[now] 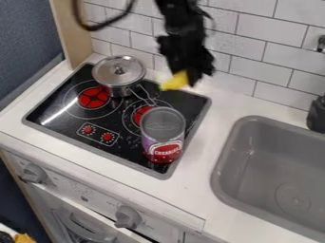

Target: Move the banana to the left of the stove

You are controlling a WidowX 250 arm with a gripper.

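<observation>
Camera view: gripper [190,81] hangs from top edge, abt 1 o'clock from frame ctr, a bit blurred, clamped on the yellow banana [175,81], which pokes out on its 8 o'clock side. Banana's in the air over the stove [135,153]'s back edge, approx 2 o'clock from stove ctr.

On stove: lidded metal pot [119,76] at 12 o'clock, handle pointing btwn 4 & 5 toward the can [165,135]. Can's upright, open top, at 4 o'clock, partly covering a red burner. Other red burner [93,97] at 10, near pot; two small red dials [107,136] printed at 7–8.

Rest, from frame ctr: white worktop [206,190] around stove; grey sink [289,182] set in at 4; black thing [317,115] at 3, R edge, can't tell what. Tiled wall [257,52] behind, btwn 11 & 2. Grey knobs [128,217] on cabinet front, one btwn 6 & 7, one at 8. Black cable [101,26] loops at 11.
</observation>
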